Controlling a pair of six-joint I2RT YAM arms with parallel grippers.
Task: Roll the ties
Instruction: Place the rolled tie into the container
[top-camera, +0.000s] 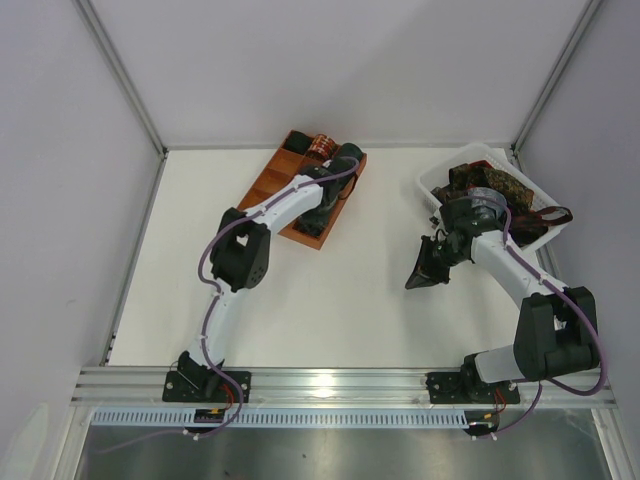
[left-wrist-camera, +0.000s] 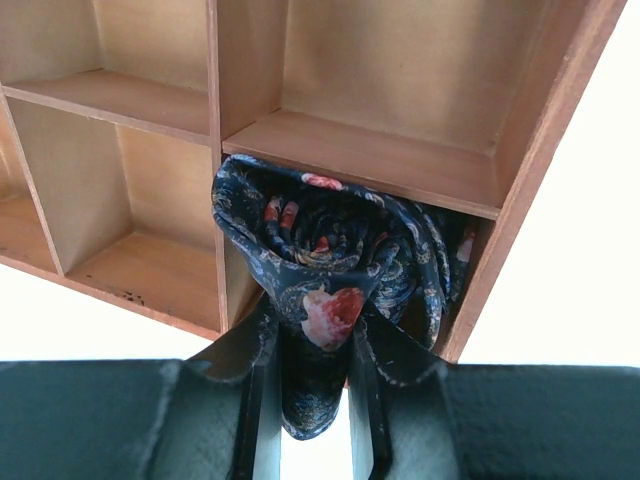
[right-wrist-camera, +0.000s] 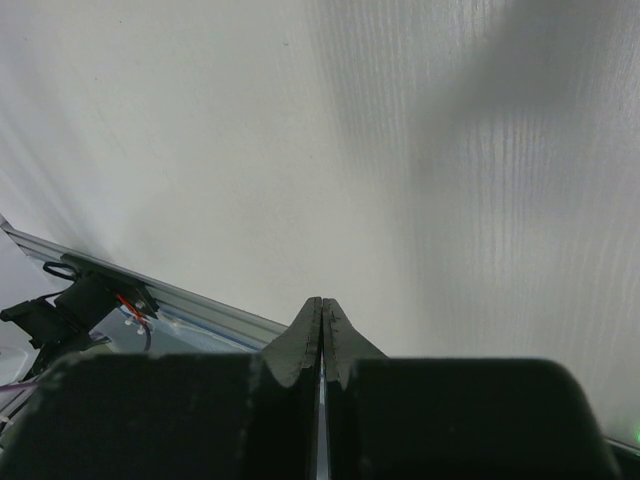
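- Your left claw was clenched on a rolled tie, dark with red and pink flowers, its fingers pressed to either side of the roll's lower end.
- You had that tie at the mouth of a corner cell of the tray, against the outer wall. The roll was loose, and its folds spread wider at the top than between the fingers.
- From above, your left arm reached over the tray's near cells, so the held tie was partly hidden in that view.
- At the tray's far end sat a reddish-brown coil, with a dark coil just beside it.
- Your right claw was clenched with nothing in it, the two fingers pressed flat together.
- That claw hung over the bare bench, near the bin but apart from it.
- The bin held a heap of loose ties, dark and patterned, and one end drooped over its right rim.
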